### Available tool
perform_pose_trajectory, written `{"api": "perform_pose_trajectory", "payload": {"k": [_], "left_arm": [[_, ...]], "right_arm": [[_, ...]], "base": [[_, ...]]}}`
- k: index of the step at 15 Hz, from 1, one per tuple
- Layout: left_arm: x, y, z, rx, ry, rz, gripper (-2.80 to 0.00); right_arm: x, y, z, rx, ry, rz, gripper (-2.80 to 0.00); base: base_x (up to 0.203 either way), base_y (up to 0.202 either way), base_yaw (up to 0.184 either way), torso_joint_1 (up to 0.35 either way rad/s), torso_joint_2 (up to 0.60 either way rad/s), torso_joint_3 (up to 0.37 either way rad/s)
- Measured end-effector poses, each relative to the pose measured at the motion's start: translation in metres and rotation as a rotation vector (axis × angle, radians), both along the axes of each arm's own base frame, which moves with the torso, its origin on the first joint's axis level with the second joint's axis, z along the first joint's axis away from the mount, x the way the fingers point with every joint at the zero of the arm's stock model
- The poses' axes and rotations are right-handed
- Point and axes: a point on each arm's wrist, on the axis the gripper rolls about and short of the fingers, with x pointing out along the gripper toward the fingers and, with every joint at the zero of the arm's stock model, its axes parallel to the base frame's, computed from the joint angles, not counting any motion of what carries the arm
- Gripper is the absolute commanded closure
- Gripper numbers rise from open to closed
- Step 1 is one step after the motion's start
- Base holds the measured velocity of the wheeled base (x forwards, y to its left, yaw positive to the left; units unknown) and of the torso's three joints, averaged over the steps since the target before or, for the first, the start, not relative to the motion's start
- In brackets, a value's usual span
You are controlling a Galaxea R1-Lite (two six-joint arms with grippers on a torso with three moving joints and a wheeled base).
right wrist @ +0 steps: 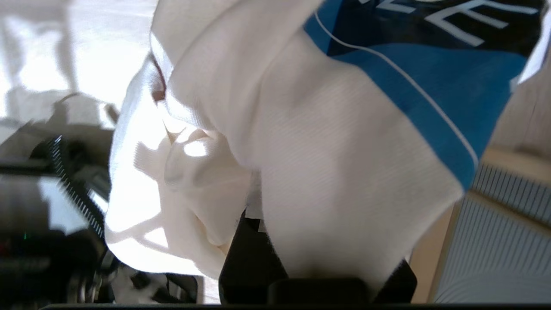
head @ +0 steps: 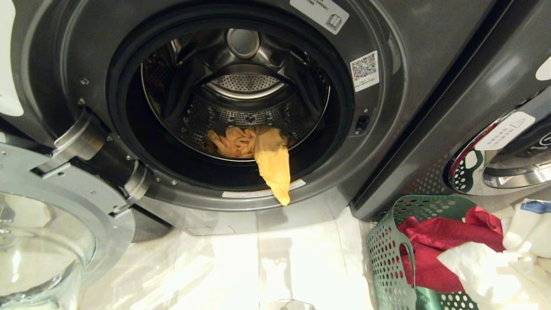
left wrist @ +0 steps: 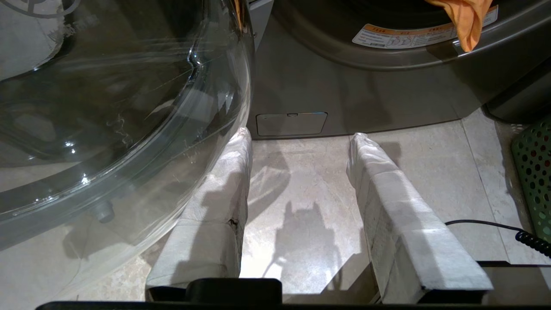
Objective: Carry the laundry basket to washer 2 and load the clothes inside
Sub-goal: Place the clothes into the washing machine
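From the head view, the washer [head: 241, 107] stands with its door [head: 51, 224] swung wide to the left, and the mustard-yellow garment [head: 258, 155] lies at the bottom of the drum, one end draped over the lower lip of the opening. The laundry basket [head: 389, 254] sits on the pale floor [head: 258, 267] at the lower right, just beside the washer's corner, with the pink-red garment [head: 434, 245] bunched inside it and the white garment [head: 482, 267] spilling across it toward the right edge. In the left wrist view, the left gripper [left wrist: 299, 142] hangs low over the tiles in front of the washer, its two padded fingers [left wrist: 387, 202] spread apart with nothing between them, one close to the glass bowl of the door; the yellow cloth's tip and a slice of the basket show at the edges. In the right wrist view, white cloth with a blue printed panel covers nearly everything; the right gripper [right wrist: 258, 232] appears closed on this white garment, though its fingers are mostly hidden beneath the fabric.
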Motion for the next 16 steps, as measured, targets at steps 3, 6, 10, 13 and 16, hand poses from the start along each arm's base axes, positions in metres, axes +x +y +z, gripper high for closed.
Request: {"api": "perform_pose_trajectory", "payload": {"k": [3, 6, 10, 13, 16], "left_arm": [[0.0, 0.0, 0.0, 0.0, 0.0, 0.0, 0.0], [0.0, 0.0, 0.0, 0.0, 0.0, 0.0, 0.0], [0.0, 0.0, 0.0, 0.0, 0.0, 0.0, 0.0], [0.0, 0.0, 0.0, 0.0, 0.0, 0.0, 0.0], [0.0, 0.0, 0.0, 0.0, 0.0, 0.0, 0.0]], "right_arm": [[-0.04, 0.011, 0.026, -0.022, -0.024, 0.227, 0.0], [-0.061, 0.016, 0.047, -0.019, -0.061, 0.502, 0.0], [-0.056, 0.034, 0.072, -0.032, -0.094, 0.778, 0.0], [-0.039, 0.067, 0.085, -0.02, -0.116, 0.859, 0.0], [-0.013, 0.109, 0.093, 0.076, -0.116, 0.831, 0.0]], "base": [[0.0, 0.0, 0.0, 0.0, 0.0, 0.0], [0.0, 0.0, 0.0, 0.0, 0.0, 0.0], [0.0, 0.0, 0.0, 0.0, 0.0, 0.0], [0.0, 0.0, 0.0, 0.0, 0.0, 0.0], [0.0, 0.0, 0.0, 0.0, 0.0, 0.0]]}}
